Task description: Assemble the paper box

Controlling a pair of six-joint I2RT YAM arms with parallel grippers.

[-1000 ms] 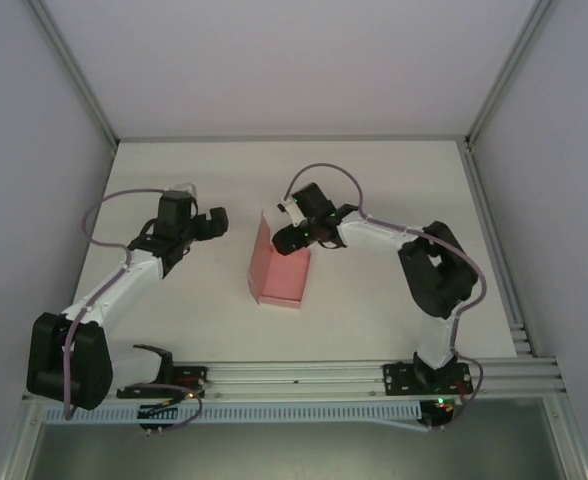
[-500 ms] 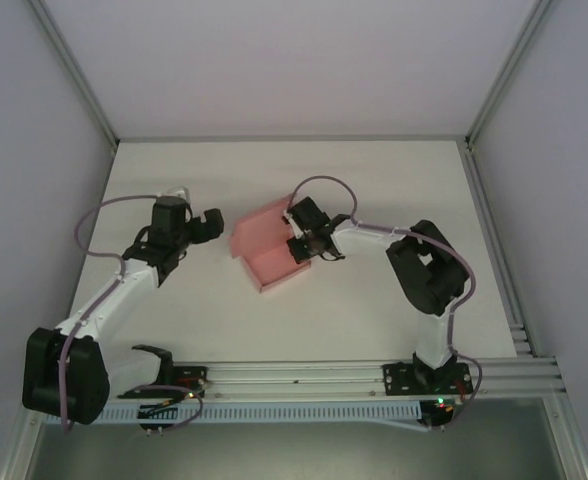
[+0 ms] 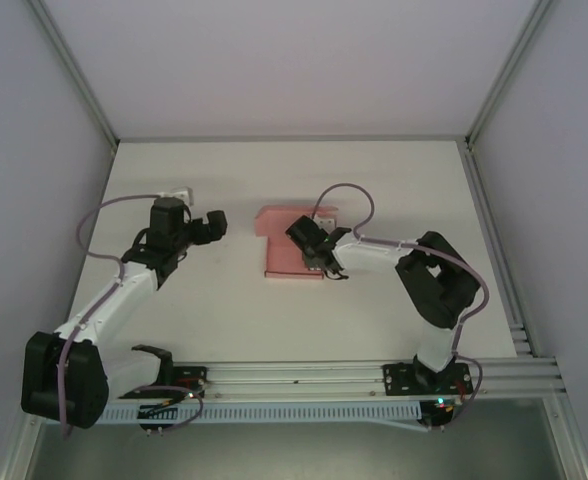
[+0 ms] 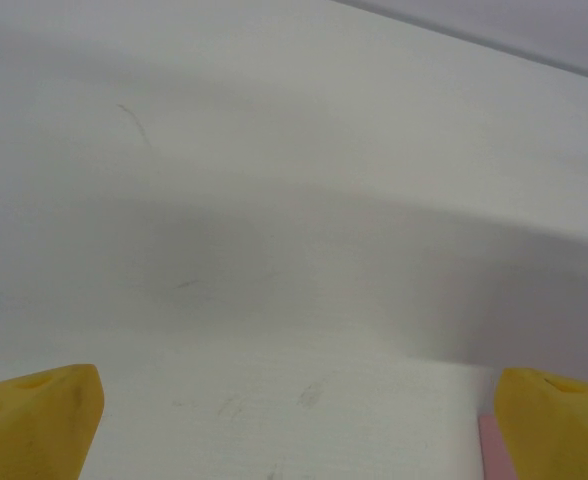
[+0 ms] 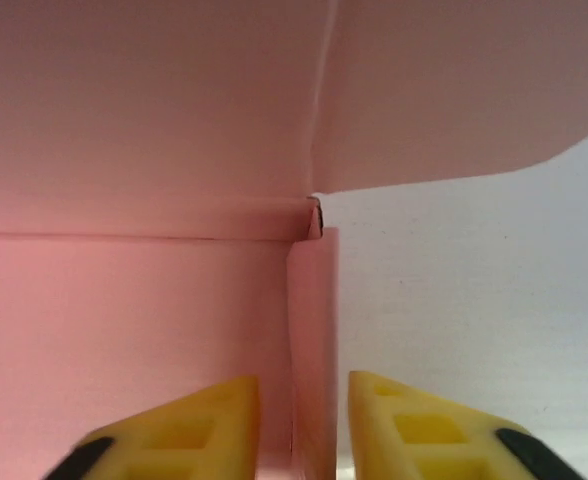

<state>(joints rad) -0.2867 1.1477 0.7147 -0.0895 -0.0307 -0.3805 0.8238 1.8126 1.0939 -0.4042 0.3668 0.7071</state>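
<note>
The pink paper box (image 3: 282, 255) lies on the white table, an open tray with a flap (image 3: 274, 218) at its far end. My right gripper (image 3: 319, 262) reaches down at the box's right side. In the right wrist view the box's thin side wall (image 5: 314, 330) stands upright between the yellow fingertips (image 5: 189, 430). My right gripper (image 5: 302, 388) is a little open, with a narrow gap on each side of the wall. My left gripper (image 3: 212, 226) hovers left of the box. Seen from its own wrist, the left gripper (image 4: 294, 410) is wide open over bare table.
The white table (image 3: 394, 190) is walled on the left, back and right, with metal posts at the back corners. A rail (image 3: 304, 378) carrying both arm bases runs along the near edge. A sliver of pink (image 4: 489, 450) shows at the right edge of the left fingers' gap.
The box has been turned with its flap to the far side. My right gripper moved with it, closed, then loosened. The left arm barely moved.
</note>
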